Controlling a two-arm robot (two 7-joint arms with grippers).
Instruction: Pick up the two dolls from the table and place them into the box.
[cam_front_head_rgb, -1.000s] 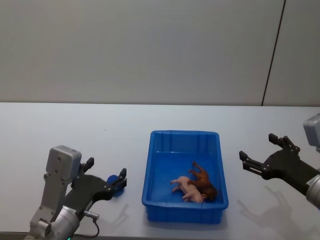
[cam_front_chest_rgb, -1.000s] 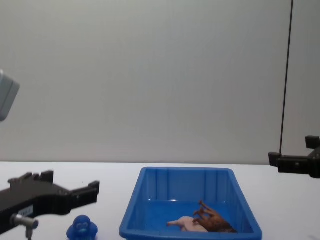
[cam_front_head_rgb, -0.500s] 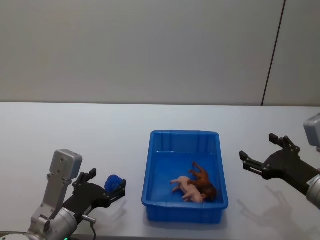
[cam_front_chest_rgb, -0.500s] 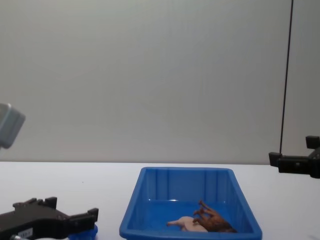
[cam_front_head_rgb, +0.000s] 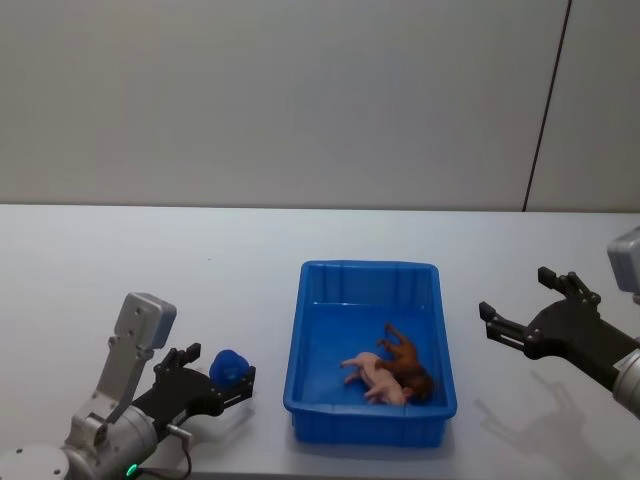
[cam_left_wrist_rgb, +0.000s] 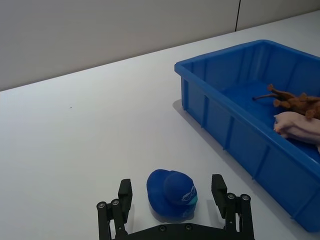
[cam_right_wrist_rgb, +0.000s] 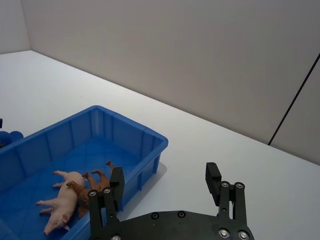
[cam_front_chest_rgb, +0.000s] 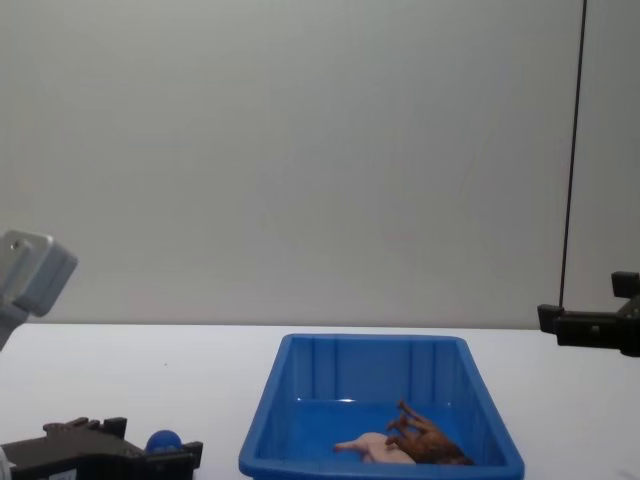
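The left gripper (cam_front_head_rgb: 217, 377) sits low at the table (cam_front_head_rgb: 150, 260), left of the box (cam_front_head_rgb: 370, 428). Its 2 fingers (cam_left_wrist_rgb: 124, 192) are spread apart, 1 on each side of the blue figure (cam_left_wrist_rgb: 171, 192), which rests on the table between them without visible contact. The brown lion (cam_front_head_rgb: 406, 362) and the pink animal (cam_front_head_rgb: 375, 377) lie touching inside the box. The right gripper (cam_front_head_rgb: 525, 310) hovers right of the box, fingers apart, holding nothing.

Head looks down, chest looks level; both share the box (cam_front_head_rgb: 370, 345).
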